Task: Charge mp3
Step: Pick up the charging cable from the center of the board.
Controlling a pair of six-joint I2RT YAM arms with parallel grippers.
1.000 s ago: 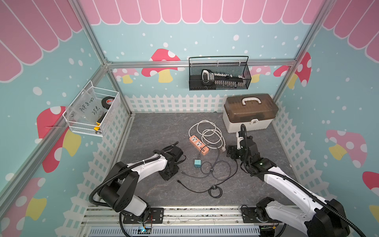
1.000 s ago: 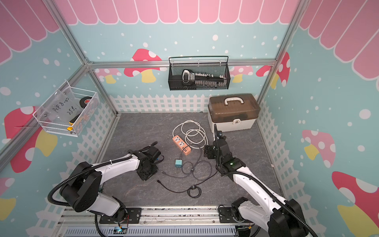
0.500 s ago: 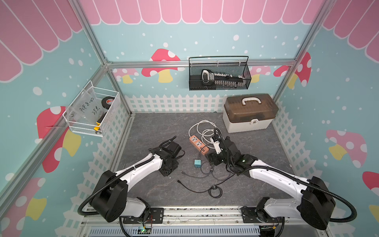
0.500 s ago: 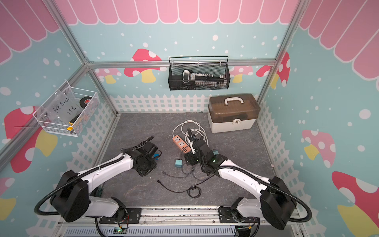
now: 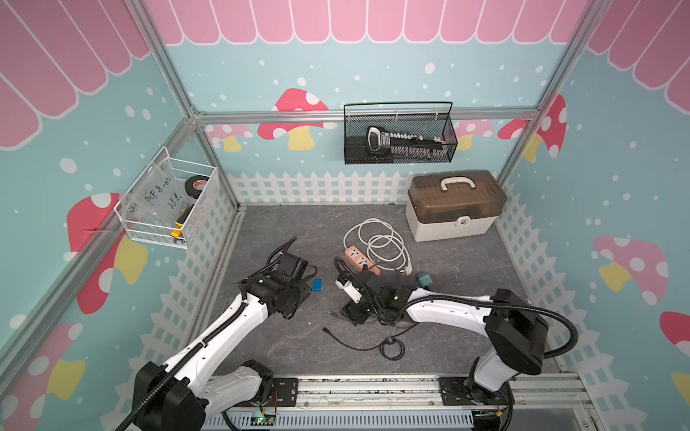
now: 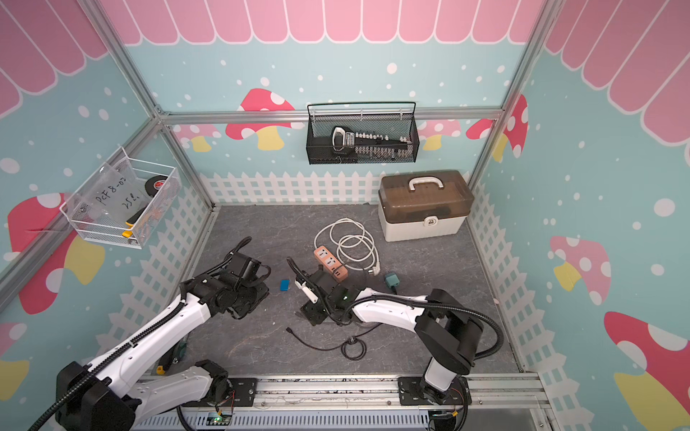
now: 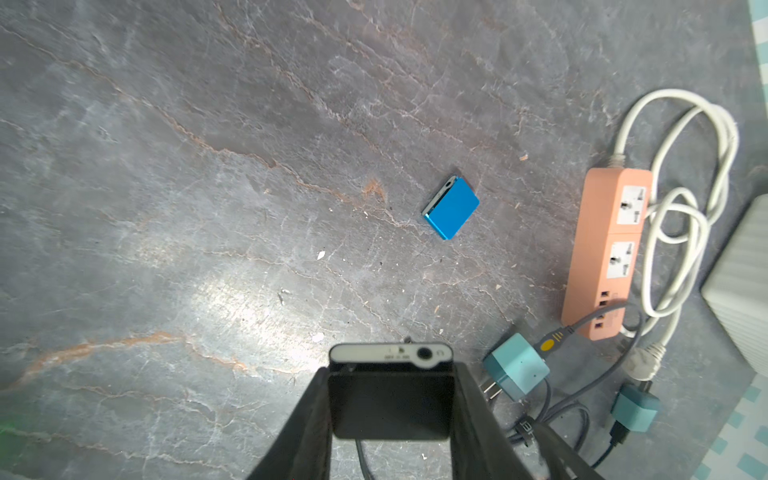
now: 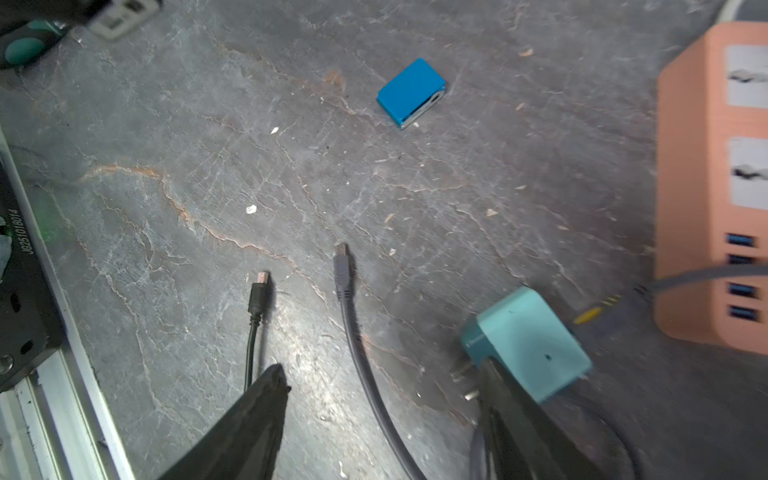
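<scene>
A black mp3 [image 7: 390, 399] with a silver end and a headphone socket is clamped between the fingers of my left gripper [image 7: 390, 370], which is shut on it well above the floor. A blue mp3 [image 7: 451, 208] lies loose on the grey floor, seen in both top views [image 5: 317, 284] [image 6: 284, 284], just right of the left gripper [image 5: 295, 300]. My right gripper [image 8: 380, 370] is open and low over the floor, straddling a grey cable whose plug [image 8: 341, 266] points at the blue mp3 [image 8: 411, 93]. A black cable plug [image 8: 259, 291] lies beside it.
An orange power strip [image 5: 360, 260] with a coiled white cord [image 5: 377, 242] lies mid-floor. A light teal charger [image 8: 528, 345] lies near my right finger; a darker one [image 5: 423, 279] sits further right. A lidded toolbox [image 5: 453, 205] stands at the back right. Black cable loops [image 5: 392, 349] lie near the front.
My right arm has swung left from beside the toolbox to low over the cables, its jaws narrowing. The left gripper has lifted the black mp3, and the blue one shows beside it.
</scene>
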